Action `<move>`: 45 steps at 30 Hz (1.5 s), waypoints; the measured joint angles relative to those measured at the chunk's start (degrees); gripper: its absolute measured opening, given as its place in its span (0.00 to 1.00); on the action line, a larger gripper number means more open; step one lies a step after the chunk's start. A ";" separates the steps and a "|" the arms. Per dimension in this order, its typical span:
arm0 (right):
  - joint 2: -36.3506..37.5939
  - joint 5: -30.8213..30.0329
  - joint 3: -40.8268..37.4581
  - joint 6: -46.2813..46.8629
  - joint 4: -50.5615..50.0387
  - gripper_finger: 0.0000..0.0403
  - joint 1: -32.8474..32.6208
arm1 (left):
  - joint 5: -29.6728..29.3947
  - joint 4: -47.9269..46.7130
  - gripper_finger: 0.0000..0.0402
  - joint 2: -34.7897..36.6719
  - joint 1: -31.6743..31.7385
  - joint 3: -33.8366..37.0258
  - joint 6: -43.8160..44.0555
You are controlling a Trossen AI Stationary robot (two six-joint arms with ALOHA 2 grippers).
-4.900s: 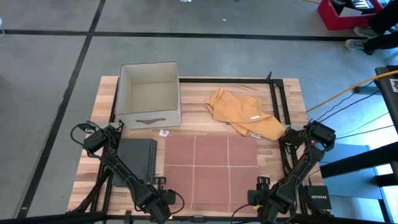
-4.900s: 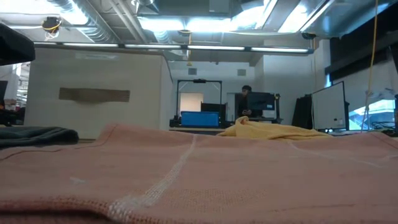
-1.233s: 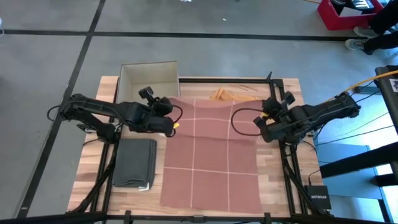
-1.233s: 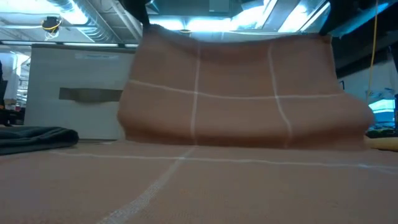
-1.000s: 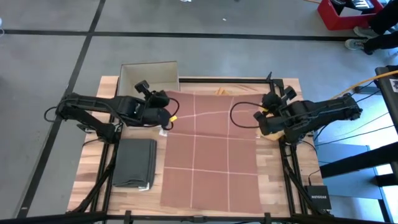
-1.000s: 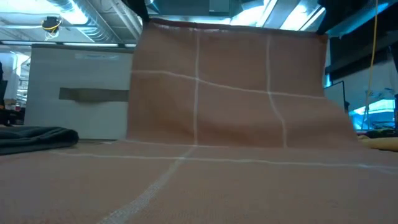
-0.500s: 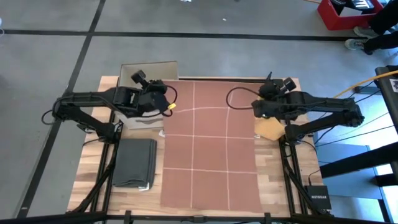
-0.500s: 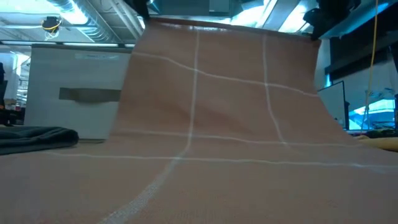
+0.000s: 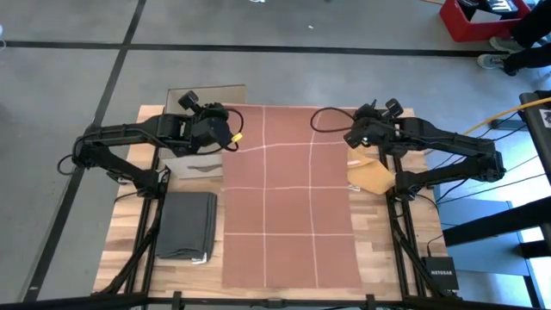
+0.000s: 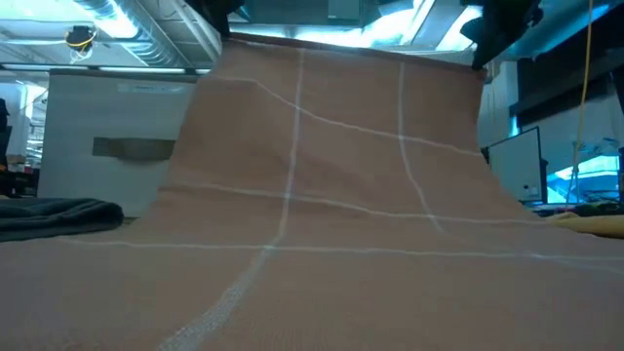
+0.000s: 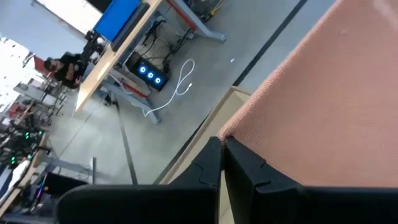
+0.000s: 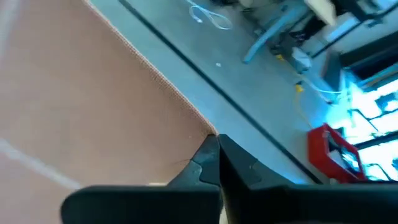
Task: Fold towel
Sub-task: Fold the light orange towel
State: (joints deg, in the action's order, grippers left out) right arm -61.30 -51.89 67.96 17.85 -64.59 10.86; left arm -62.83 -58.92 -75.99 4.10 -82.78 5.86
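A reddish-brown towel (image 9: 288, 198) with white grid lines lies spread lengthwise down the table's middle. Its near part (image 10: 312, 292) rests on the table, and its far part rises in a slope to a lifted far edge (image 10: 351, 44). My left gripper (image 9: 225, 120) is shut on that edge's left corner. My right gripper (image 9: 351, 119) is shut on its right corner. In the low view the two grippers show at the top, the left gripper (image 10: 226, 18) and the right gripper (image 10: 487, 34). My left gripper pinches the towel's far left corner (image 11: 231, 129) between its two fingers, right at the corner's tip. The corner is lifted clear and the cloth runs down from it to the table, nearly taut. My right gripper pinches the towel's far right corner (image 12: 205, 127) between its two fingers, at the corner's tip. This corner is also held up off the table, and the far edge between the two corners runs almost straight.
A folded dark grey cloth (image 9: 188, 226) lies at the near left. A beige box (image 9: 194, 159) stands at the far left under my left arm. An orange cloth (image 9: 370, 175) pokes out beside the towel's right edge. A black frame rail (image 9: 394, 172) runs along the right.
Both grippers have gone toward the table's far edge, carrying the towel's far edge with them, both now shut. The lifted part has spread out from a sagging hang into a long, nearly taut slope, while the near part has stayed on the table.
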 joint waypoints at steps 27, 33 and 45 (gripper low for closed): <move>2.34 19.03 7.81 32.24 -11.94 0.00 -42.16 | 18.36 -7.93 0.00 4.83 -31.52 -0.02 24.64; -1.35 19.36 7.79 40.10 -12.01 0.00 -51.90 | 19.20 -9.36 0.00 4.74 -39.23 -0.02 33.96; -7.60 20.56 7.79 53.54 -12.03 0.00 -67.30 | 19.30 -8.77 0.00 4.59 -50.54 -0.02 47.67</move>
State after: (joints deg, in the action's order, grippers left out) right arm -68.90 -31.33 75.75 71.39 -76.62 -56.44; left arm -43.53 -67.69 -71.40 -46.43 -82.81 53.53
